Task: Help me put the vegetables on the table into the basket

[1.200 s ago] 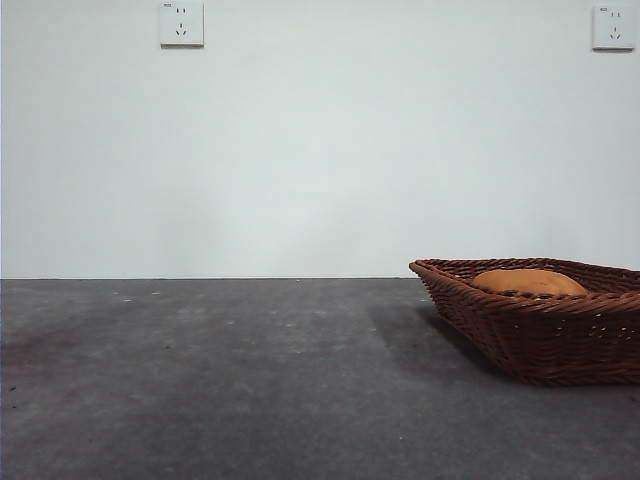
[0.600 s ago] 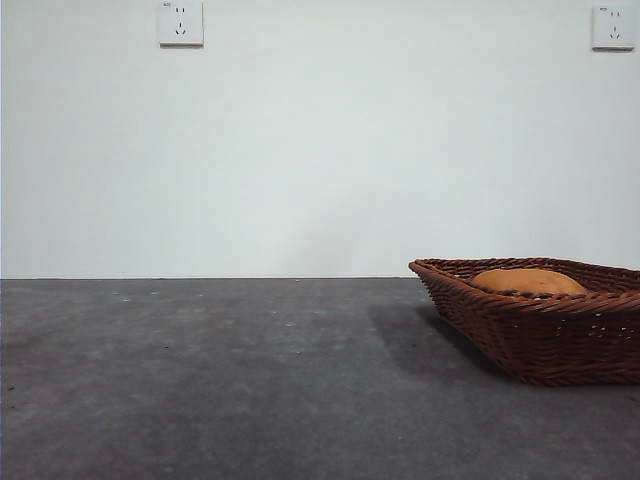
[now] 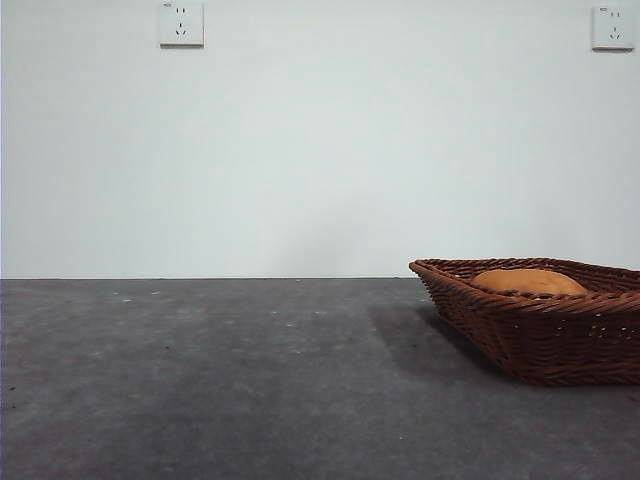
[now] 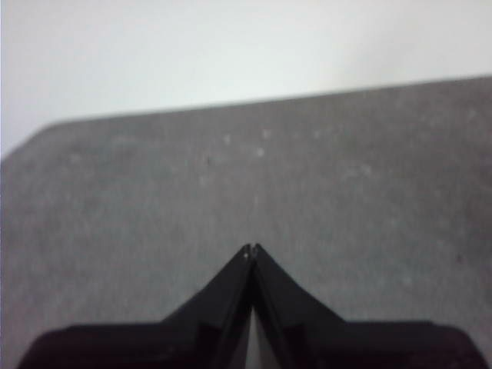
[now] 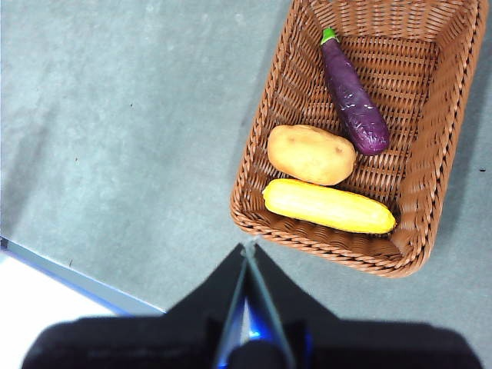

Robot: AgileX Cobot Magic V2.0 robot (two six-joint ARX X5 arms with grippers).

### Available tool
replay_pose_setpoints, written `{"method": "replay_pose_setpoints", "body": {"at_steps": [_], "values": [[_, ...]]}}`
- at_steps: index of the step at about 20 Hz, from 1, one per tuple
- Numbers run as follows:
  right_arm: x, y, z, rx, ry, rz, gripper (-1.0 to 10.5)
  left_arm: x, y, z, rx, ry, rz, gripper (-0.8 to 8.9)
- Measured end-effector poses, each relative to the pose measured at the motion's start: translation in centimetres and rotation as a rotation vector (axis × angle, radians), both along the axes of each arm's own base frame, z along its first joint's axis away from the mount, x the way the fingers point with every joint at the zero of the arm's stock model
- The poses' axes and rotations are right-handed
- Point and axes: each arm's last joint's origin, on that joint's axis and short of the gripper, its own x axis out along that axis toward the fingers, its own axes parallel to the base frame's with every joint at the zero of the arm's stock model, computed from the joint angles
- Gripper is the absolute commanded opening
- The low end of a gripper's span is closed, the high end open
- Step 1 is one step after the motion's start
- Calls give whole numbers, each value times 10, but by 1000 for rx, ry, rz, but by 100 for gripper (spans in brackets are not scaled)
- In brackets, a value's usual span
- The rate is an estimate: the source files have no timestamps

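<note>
Three vegetables lay inside the basket [image 5: 430, 146]: corn cob [image 5: 329, 206], potato [image 5: 311, 154], eggplant [image 5: 352, 98]. Your right gripper [image 5: 247, 247] hung above, jaws closed and empty; left gripper [image 4: 251, 249] likewise closed. You needed only retract clear, untouched.

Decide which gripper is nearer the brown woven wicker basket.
Right. The right gripper hangs above the brown woven wicker basket, just outside its rim. The left gripper sees only bare grey table, no basket.
</note>
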Motion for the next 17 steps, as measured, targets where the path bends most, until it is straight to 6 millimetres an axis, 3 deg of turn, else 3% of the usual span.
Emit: {"method": "replay_pose_setpoints", "body": {"at_steps": [17], "values": [[0, -1, 0, -22, 2, -13, 1, 0, 0, -3, -35, 34, 2, -4]]}}
